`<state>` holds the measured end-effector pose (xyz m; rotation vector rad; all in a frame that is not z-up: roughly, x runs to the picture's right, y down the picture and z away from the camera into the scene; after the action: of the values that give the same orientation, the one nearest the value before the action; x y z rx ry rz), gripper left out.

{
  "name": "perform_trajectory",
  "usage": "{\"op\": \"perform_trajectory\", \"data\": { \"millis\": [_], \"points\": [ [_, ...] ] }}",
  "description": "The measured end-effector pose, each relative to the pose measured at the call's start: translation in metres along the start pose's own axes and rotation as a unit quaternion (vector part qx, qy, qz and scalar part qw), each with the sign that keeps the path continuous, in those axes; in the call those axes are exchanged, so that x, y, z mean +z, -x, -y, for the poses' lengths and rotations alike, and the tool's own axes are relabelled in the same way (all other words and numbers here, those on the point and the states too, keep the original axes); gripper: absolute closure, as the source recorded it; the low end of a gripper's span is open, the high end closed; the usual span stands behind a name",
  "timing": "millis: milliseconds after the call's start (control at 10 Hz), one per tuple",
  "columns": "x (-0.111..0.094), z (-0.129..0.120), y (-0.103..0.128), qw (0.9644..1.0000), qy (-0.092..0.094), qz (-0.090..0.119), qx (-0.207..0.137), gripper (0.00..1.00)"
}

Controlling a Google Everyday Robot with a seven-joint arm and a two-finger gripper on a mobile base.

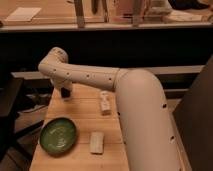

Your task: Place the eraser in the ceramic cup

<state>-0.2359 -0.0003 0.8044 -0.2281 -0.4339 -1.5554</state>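
Note:
A pale rectangular eraser (97, 141) lies flat on the wooden table (82, 112) near the front edge. A small off-white ceramic cup (105, 103) stands near the table's middle, close beside the white arm. My gripper (65, 93) is dark. It hangs from the arm's wrist over the table's far left part, well left of the cup and far from the eraser. Nothing shows in it.
A green round plate (58, 135) lies at the front left, just left of the eraser. My thick white arm (135, 105) covers the table's right side. A dark counter with a shelf (100, 25) runs behind the table.

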Motion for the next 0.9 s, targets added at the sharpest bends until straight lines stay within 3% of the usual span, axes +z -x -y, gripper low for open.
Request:
{"op": "perform_trajectory", "data": {
  "millis": [600, 900],
  "points": [
    [0.0035, 0.0045, 0.0018, 1.0, -0.004, 0.002, -0.007, 0.88],
    [0.0055, 0.0075, 0.0028, 0.9999, -0.006, 0.002, -0.012, 0.79]
  ]
}}
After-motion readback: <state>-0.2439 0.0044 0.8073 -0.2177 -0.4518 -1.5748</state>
